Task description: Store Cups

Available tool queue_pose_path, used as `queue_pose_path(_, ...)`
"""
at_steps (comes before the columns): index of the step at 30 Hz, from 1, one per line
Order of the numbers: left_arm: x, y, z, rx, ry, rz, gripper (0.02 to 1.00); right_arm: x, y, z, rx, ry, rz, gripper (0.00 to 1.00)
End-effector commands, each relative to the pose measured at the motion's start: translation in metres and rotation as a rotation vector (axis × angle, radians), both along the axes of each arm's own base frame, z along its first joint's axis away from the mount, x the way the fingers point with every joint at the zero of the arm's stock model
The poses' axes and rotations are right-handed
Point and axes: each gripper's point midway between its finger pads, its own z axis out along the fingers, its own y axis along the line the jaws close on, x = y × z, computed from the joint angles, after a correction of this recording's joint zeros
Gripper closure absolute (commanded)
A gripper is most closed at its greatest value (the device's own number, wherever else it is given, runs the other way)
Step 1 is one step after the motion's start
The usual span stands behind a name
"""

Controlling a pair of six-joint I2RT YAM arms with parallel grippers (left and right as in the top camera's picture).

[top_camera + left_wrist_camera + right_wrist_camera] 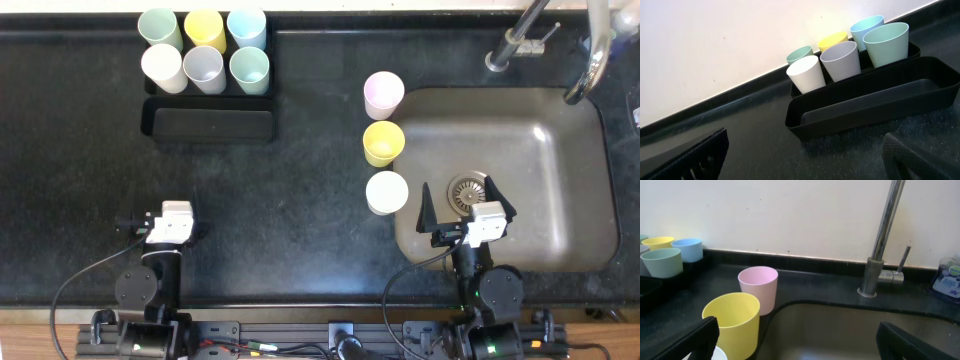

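Both pincers are spread wide and hold nothing.
The right pincer [462,197] hangs over the sink [560,140]. Ahead of the left pincer [165,222] lies an empty black tray [210,137], then a tray with six cups [914,49]. A pink cup [383,93], a yellow cup [383,143] and a white cup [386,192] stand beside the sink.

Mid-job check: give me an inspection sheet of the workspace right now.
Surface: dark speckled countertop with inset steel sink.
Job's things: pink plastic cup, yellow plastic cup, white plastic cup loose beside sink; six pastel cups in rear black tray; front black tray empty.
Clutter: blue soap bottle.
Claws: left claw open; right claw open over sink.
Cables: black cables near arm bases.
Surroundings: steel tap, pale wall.
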Motion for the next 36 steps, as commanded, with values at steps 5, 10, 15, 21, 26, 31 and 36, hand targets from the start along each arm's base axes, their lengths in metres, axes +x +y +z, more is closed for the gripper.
queue_pose_path(5, 0.0, -0.023, -0.004, -0.391, 0.002, -0.111, 0.02, 0.0, -0.002, -0.003, -0.003, -0.002, -0.01, 0.003)
queue_pose_path(10, 0.0, -0.023, -0.004, -0.391, 0.002, -0.112, 0.018, 0.0, -0.002, -0.003, -0.003, -0.002, -0.01, 0.003)
queue_pose_path(15, 0.0, -0.023, -0.003, -0.391, -0.002, -0.112, 0.018, 0.0, -0.002, -0.003, -0.003, -0.002, -0.01, 0.005)
queue_pose_path(21, 0.0, -0.023, -0.003, -0.391, -0.002, -0.112, 0.02, 0.0, -0.002, -0.003, -0.003, -0.002, -0.01, 0.003)
queue_pose_path(26, -0.001, -0.03, 0.001, -0.395, -0.001, -0.154, 0.018, 0.0, -0.002, -0.003, -0.003, -0.002, -0.01, 0.003)
queue_pose_path(31, 0.0, -0.03, 0.04, -0.473, -0.013, -0.155, 0.018, 0.0, -0.002, -0.003, -0.003, -0.002, -0.01, 0.005)
queue_pose_path(36, 0.025, -0.039, 0.09, -0.614, 0.165, -0.133, 0.018, 0.0, -0.002, -0.003, -0.003, -0.002, -0.01, 0.005)
